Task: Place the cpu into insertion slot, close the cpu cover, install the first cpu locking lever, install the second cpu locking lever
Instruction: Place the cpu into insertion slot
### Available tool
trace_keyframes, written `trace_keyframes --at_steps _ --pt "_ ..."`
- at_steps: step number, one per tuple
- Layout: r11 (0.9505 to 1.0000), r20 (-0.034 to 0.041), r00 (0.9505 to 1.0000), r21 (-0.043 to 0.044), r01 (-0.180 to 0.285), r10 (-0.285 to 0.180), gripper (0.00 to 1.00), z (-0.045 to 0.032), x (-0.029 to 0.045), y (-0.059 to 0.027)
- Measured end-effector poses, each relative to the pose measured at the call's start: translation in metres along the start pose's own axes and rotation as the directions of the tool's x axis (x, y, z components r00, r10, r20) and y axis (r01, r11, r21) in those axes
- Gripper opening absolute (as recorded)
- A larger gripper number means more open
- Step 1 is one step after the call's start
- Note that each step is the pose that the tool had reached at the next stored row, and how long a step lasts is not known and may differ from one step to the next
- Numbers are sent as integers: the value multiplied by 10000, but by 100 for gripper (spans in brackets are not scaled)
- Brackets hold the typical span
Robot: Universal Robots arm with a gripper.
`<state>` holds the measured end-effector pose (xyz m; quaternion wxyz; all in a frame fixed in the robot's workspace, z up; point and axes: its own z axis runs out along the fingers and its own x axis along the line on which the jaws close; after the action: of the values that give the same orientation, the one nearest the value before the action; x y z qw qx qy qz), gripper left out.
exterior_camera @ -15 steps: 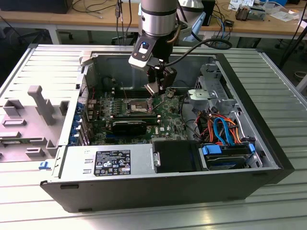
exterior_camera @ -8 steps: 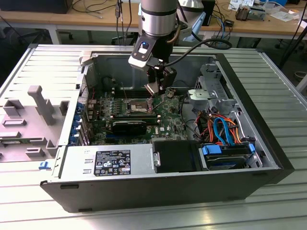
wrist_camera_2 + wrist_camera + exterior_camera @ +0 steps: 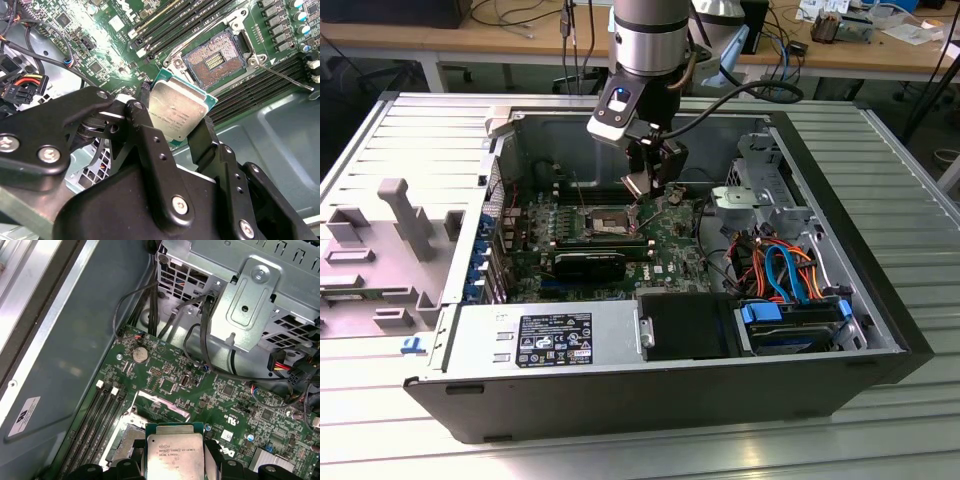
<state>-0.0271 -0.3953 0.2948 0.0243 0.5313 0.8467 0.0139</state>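
Dull silvery metal tops the cpu (image 3: 176, 112), matt black coats the hand (image 3: 174, 121), shiny metal rims the insertion slot (image 3: 214, 60).

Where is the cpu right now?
In the second wrist view the cpu is clamped in the gripper, held above the green board beside the open insertion slot, not seated. It hangs to the exterior view's right of that slot.

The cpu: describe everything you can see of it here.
The cpu is a flat square chip with a silvery-grey metal top bearing print and a thin green edge. The gripper clamps it by two opposite sides, above the green board, close to the open insertion slot and not yet seated.
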Motion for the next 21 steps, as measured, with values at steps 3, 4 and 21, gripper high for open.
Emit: trace_keyframes --at_steps 3,4,21 --pt "10000 2 10000 1 -25 25 55 0 0 0" --pt "10000 2 10000 1 -31 31 55 0 0 0" --pt "9998 9 9998 5 -175 175 55 3 0 0"
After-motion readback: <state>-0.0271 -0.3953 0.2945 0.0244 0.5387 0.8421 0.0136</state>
